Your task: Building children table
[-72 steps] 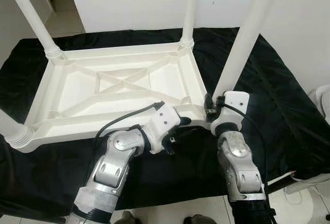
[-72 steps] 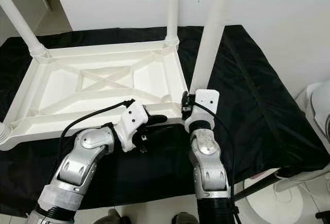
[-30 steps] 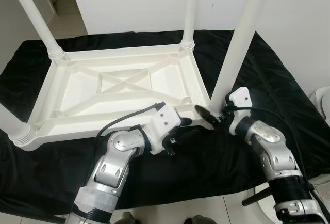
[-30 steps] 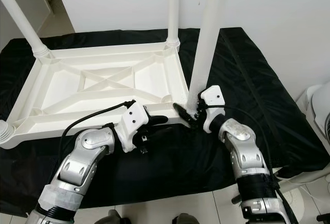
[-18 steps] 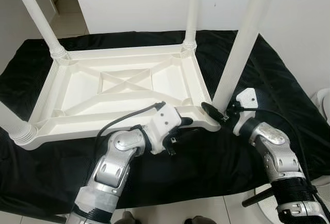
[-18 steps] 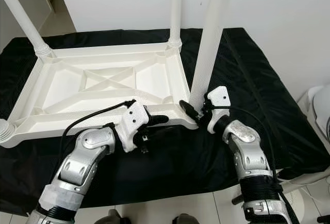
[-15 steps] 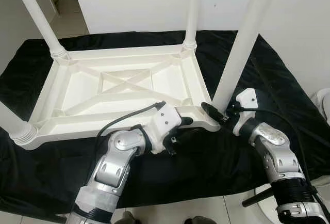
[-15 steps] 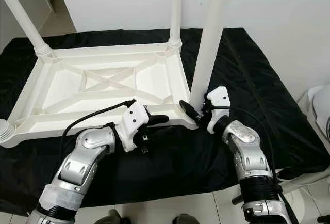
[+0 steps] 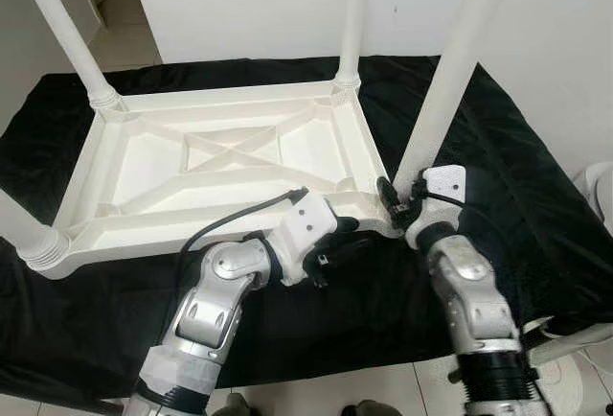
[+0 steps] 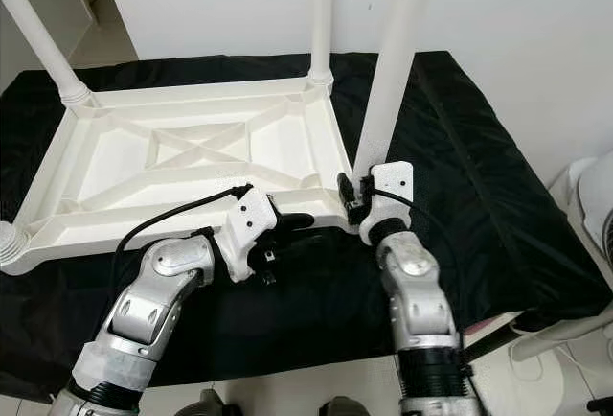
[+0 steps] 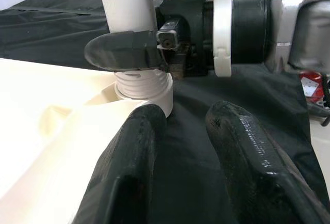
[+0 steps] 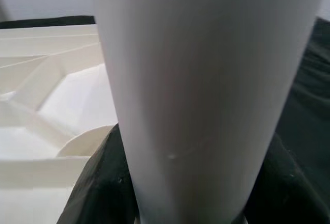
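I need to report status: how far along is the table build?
Three legs already stand in the upturned tabletop. In hand: the right gripper grips the fourth leg just above its threaded base, the left gripper bracing the near edge. Left: seating it fully, then flipping the table.

We lose three table legs [image 9: 448,80] past the top edge; the left hand [image 9: 347,236] tucks under the tabletop's rim [image 9: 378,227].
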